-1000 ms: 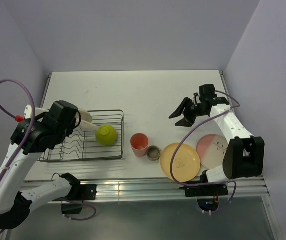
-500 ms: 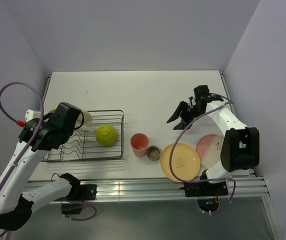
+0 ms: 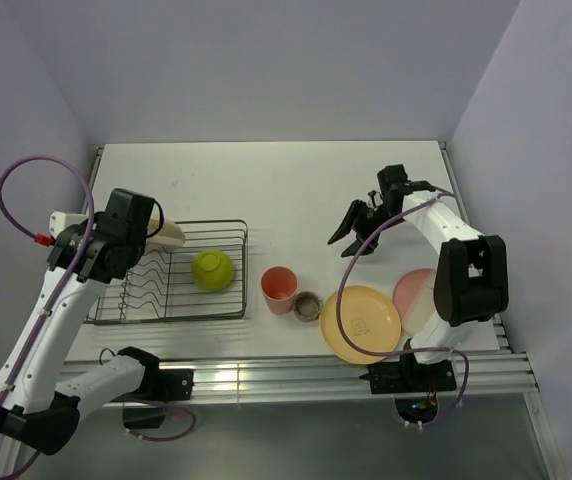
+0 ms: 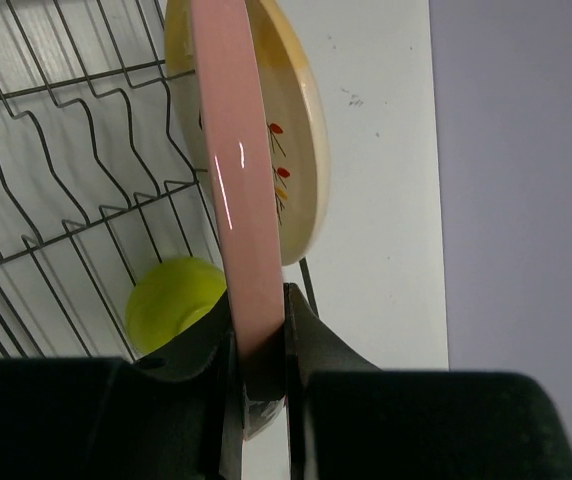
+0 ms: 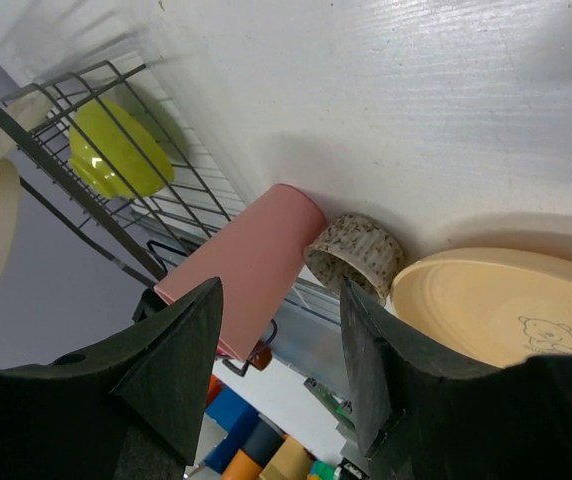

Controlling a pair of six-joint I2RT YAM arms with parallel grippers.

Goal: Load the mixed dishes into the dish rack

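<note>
White tabletop [image 3: 296, 190], pale walls. From above, the left gripper [image 3: 152, 236] has a cream-and-pink plate [image 3: 172, 236] at the dish rack's [image 3: 245, 270] far-left corner, and the yellow-green bowl [image 3: 213, 269] sits inside. Left wrist cam: jaws pinched on the rim, plate edge-on above the wavy dividers [image 4: 86, 130]. If it tilts, I'd guess it misses the slot. Glossy pink back, cream face, little red sprigs. Right wrist cam: right gripper [image 5: 281, 300] roughly half open, empty, aimed toward the pink cup [image 5: 241, 265].

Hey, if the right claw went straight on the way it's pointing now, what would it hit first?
Probably the pink cup, which sits framed by the open right claw. The small speckled cup stands just beside that line, and depth is unclear.
</note>
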